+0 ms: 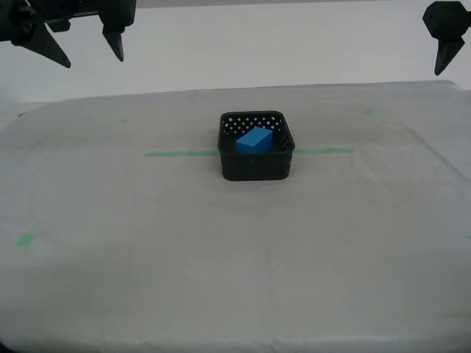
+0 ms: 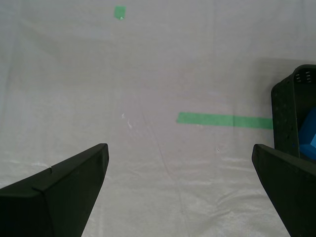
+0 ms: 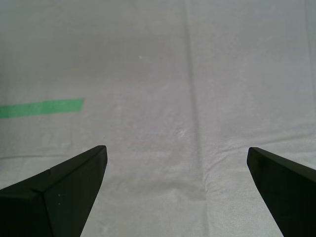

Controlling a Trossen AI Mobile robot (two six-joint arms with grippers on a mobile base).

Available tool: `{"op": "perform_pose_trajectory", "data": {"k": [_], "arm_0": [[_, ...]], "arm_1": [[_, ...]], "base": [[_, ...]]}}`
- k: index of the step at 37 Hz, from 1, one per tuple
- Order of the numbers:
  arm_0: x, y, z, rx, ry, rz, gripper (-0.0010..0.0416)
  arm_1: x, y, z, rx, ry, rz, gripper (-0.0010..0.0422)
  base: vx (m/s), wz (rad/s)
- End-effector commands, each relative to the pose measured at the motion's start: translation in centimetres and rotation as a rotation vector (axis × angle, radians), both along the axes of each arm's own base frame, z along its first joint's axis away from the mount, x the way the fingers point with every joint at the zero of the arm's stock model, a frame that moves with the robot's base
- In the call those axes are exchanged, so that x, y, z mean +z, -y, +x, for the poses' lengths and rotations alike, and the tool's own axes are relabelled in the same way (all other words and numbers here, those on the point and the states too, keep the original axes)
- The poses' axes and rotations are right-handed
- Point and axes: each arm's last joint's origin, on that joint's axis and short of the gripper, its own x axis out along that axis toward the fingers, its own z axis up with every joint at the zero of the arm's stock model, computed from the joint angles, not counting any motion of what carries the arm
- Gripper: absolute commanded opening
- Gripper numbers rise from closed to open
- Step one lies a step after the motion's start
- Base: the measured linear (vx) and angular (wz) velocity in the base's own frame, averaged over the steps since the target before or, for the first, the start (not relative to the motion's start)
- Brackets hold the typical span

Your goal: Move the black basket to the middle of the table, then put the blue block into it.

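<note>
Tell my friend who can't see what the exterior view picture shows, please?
A small black basket sits in the middle of a whitish-grey table, with a blue block lying inside it. A green tape line runs out from both sides of the basket, and black robot claws hang above the table in both top corners, holding nothing.

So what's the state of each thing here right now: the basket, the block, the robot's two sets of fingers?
black basket: upright on the table, on the green tape line, nothing holding it.
blue block: inside the basket, tilted against a wall.
my first gripper: fingers spread open, empty, above bare cloth.
my second gripper: fingers spread open, empty, basket off to one side.
</note>
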Motion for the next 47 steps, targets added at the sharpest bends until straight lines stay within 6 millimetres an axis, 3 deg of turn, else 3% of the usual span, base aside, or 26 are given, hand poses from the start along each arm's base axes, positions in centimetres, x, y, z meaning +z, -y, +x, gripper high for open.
{"op": "perform_pose_trajectory", "data": {"k": [1,47], "arm_0": [[0.01,-0.03,0.00,0.003,0.001,0.000,0.0399],[0.01,-0.03,0.00,0.003,0.001,0.000,0.0398]], "arm_1": [[0.02,0.00,0.02,0.001,0.001,-0.001,0.0400],[0.03,0.02,0.02,0.000,0.001,-0.001,0.0400]], "base": [[0.000,0.000],[0.000,0.000]]}}
